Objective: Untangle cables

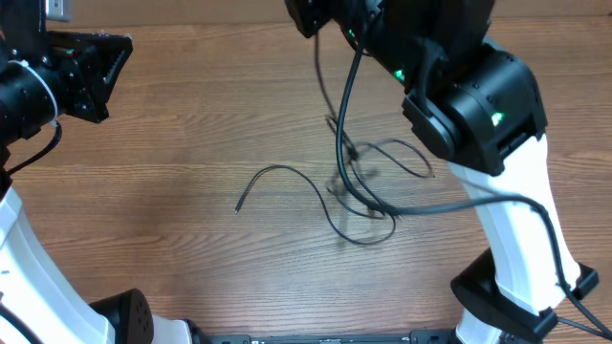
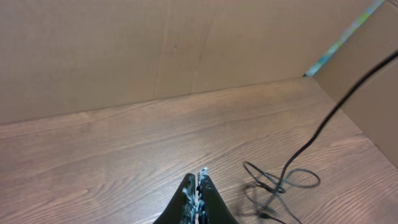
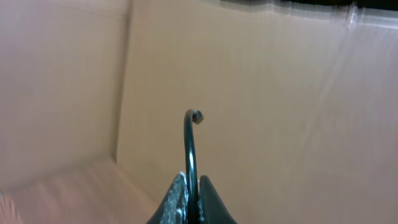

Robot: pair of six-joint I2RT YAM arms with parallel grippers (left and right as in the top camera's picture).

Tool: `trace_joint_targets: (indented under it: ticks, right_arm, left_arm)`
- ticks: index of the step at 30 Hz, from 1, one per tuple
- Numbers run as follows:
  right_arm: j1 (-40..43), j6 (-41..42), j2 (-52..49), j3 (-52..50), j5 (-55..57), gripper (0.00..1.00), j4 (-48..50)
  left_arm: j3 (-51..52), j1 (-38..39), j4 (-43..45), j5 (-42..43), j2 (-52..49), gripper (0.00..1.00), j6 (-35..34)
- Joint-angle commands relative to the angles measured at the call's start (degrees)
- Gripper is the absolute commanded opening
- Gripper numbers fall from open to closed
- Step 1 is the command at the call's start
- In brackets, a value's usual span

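you have the right claw clenched on one of the cables near its plug, top centre of the overhead frame. left claw, upper left, is clenched on nothing. the rest lie knotted centre-right on the table. judged light, limp and slippery; a free end is your best hold.

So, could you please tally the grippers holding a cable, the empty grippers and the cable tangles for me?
Grippers shut on a cable: 1, the right gripper
Grippers shut and empty: 1, the left gripper
Tangles: 1, the cable tangle
Total: 3
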State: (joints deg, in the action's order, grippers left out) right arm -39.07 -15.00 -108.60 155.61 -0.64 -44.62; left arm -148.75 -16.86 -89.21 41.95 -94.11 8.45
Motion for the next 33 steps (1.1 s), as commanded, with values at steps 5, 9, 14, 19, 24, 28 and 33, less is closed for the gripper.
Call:
trace_joint_targets:
  ticks: [5,9,14,19,24,28,33]
  right_arm:
    - [5.49,-1.42,5.73,2.16,2.97,0.04,-13.0]
    - [11.17,5.4,3.72,-3.23,2.54,0.31,-24.5]
    - [12.57,7.76,2.97,-11.37,1.2,1.0,-31.32]
    - [12.79,12.7,2.97,-19.1,4.52,1.0,-41.77]
    - [12.39,5.44,2.97,-29.92,-6.64,1.0,-46.6]
    - [12.2,3.17,2.97,-42.16,-7.37,1.0,-38.38]
    - [12.17,38.18,2.97,-57.2,-10.6,1.0,-12.15]
  left_arm:
    - [-0.24,0.13,-0.13,1.33,-0.17,0.04,2.32]
    - [-0.24,0.13,-0.15,1.36,-0.17,0.04,2.29]
    - [-0.24,0.13,-1.49,1.31,-0.17,0.04,2.34]
    - [-0.24,0.11,-3.04,1.16,-0.17,0.04,3.63]
    - [-0.24,0.13,-2.1,1.14,-0.17,0.04,3.63]
    - [-0.24,0.11,-1.92,1.14,-0.17,0.04,3.85]
    - [-0.24,0.11,-1.9,1.14,-0.2,0.04,4.07]
